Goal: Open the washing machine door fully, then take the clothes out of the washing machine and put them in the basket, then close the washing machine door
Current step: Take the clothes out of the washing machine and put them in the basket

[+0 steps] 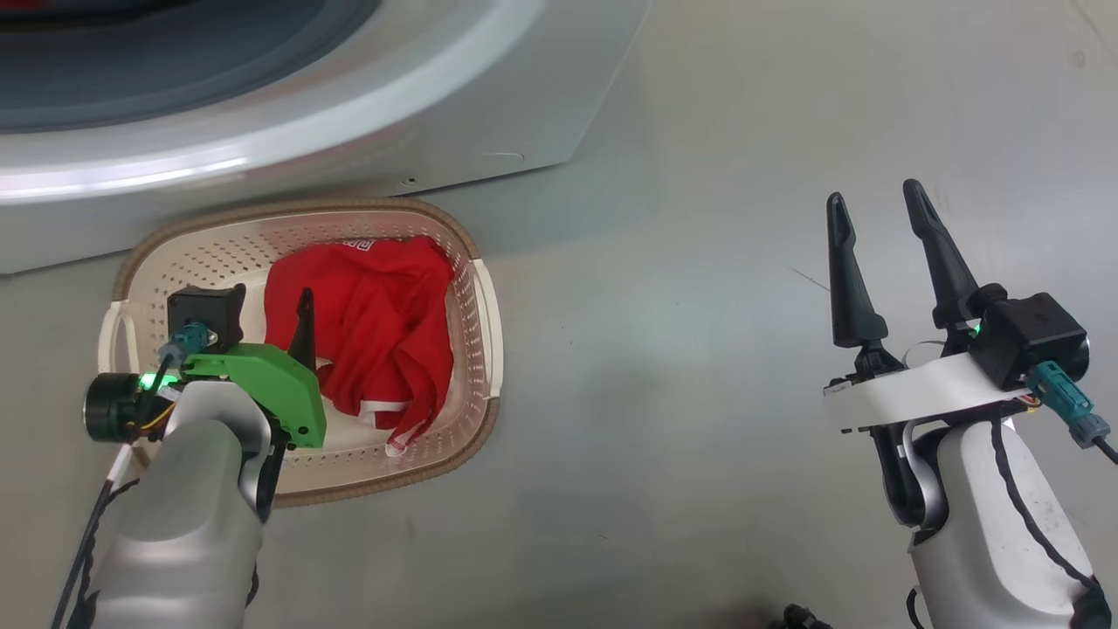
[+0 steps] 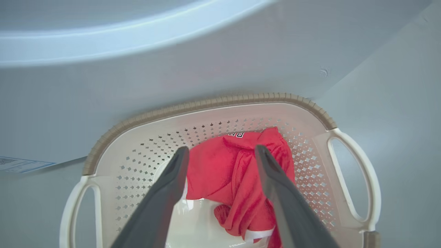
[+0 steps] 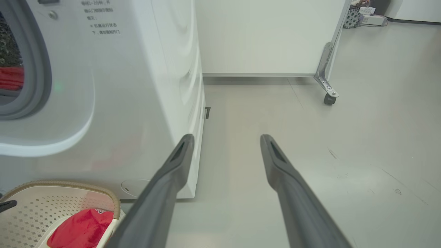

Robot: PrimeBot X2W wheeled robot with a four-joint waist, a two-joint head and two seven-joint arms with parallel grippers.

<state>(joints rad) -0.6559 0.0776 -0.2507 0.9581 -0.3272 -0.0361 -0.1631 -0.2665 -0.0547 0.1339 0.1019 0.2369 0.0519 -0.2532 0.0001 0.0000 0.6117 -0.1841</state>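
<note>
While my left gripper (image 2: 221,150) is hanging spread wide and empty over the cream perforated plastic basket (image 1: 218,253) with its brown braided rim, the bright red fabric clothes (image 1: 376,323) are lying loose inside it, just before the big white washing machine (image 1: 524,87). I am holding my right gripper (image 1: 875,196) open, grasping nothing, well apart.

The basket (image 1: 218,253) is set just in front of the washing machine (image 1: 306,131), so the gap between them is closed. Its right half is taken up by the clothes (image 1: 376,314); over it the left pincer (image 2: 221,148) is held, jaws spread. Bare floor (image 1: 681,367) is left free up to the right pincer (image 1: 874,192).
</note>
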